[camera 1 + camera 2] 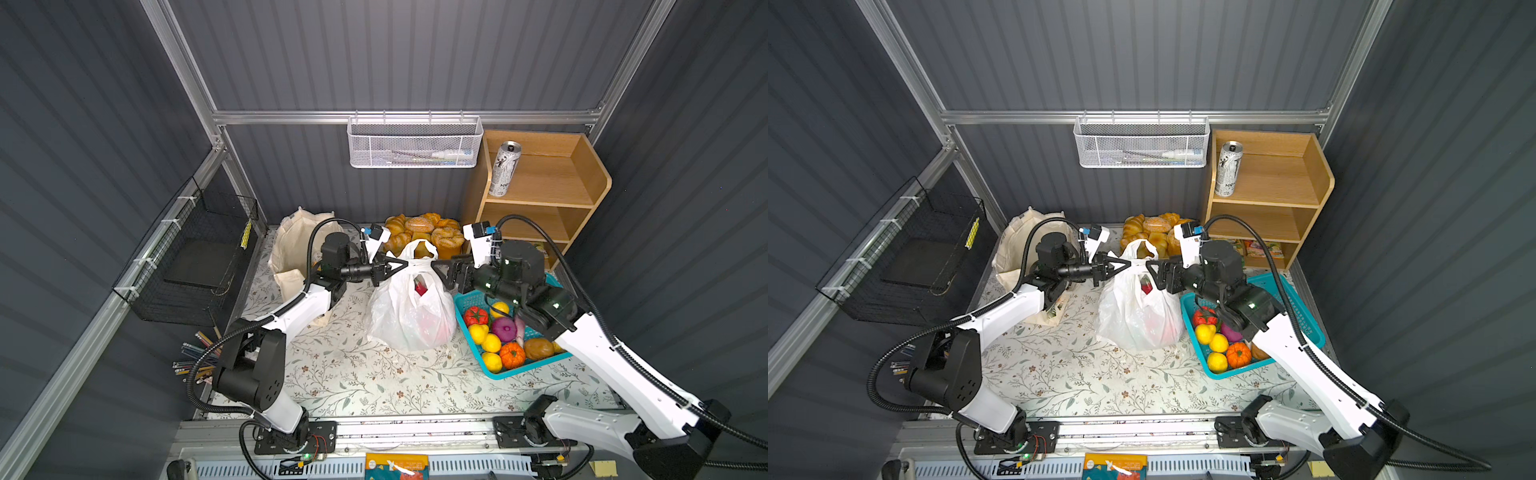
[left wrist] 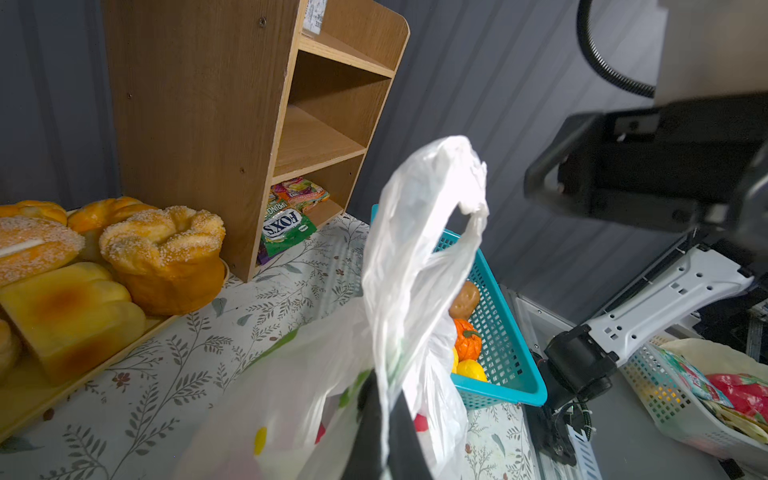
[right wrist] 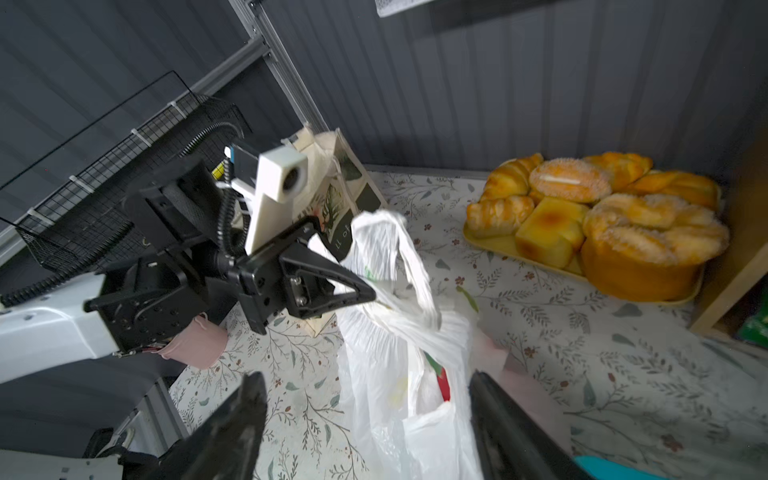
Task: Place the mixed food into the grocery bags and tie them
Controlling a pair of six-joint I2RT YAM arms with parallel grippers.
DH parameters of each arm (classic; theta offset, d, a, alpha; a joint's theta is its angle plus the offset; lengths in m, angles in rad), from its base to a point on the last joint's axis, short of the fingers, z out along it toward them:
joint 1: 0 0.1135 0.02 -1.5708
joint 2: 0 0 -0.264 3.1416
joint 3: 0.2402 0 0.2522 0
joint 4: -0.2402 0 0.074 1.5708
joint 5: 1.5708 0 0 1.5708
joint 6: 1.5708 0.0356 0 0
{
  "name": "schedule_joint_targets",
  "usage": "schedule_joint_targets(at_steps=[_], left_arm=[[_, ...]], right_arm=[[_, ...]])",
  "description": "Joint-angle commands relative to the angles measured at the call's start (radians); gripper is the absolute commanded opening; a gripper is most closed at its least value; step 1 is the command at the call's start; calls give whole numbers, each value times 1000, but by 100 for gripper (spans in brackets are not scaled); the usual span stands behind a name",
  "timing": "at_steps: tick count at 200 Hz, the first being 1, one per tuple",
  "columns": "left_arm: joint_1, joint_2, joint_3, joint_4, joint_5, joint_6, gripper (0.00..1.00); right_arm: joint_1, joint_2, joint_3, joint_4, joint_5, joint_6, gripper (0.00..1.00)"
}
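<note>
The thin white plastic carrier bag (image 1: pixel 409 322) was seen standing near the middle of the table (image 1: pixel 365 386), bulging with goods. Through its open mouth a pink-red dragon fruit (image 1: pixel 420 286) with a green tip could be made out. The other contents were blurred by the film and could not be named.

The left claw (image 1: pixel 401 264) was clenched on the bag at the 9 o'clock side of its mouth. In the left wrist view a handle loop (image 2: pixel 436 208) was pinched between its fingers and stood up above them. The right claw (image 3: pixel 365 377) was held at the 3 o'clock side, released. In the right wrist view its jaws were spread wide, with the bag's plastic lying between them and gripped by neither.

The cream canvas tote (image 1: pixel 291 249) was slumped at 10 o'clock from the carrier bag, partly hidden behind the left arm. The tall silver-white drink can (image 1: pixel 504 168) was stood on the top shelf of the wooden shelf unit (image 1: pixel 548 174) at 1 o'clock. Golden bread rolls (image 1: pixel 419 225) were set on a tray at 12 o'clock, just behind the bag. The turquoise mesh basket (image 2: pixel 505 345) of toy fruit and vegetables was placed at 4 o'clock, just beside the bag and under the right arm. Sweet packets (image 2: pixel 286 224) were lodged in the unit's lowest compartment.
</note>
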Motion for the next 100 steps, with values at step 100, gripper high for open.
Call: schedule_joint_targets(at_steps=[100], left_arm=[[-4, -52, 42, -88, 30, 66, 0]], right_arm=[[-53, 445, 578, -526, -146, -283, 67]])
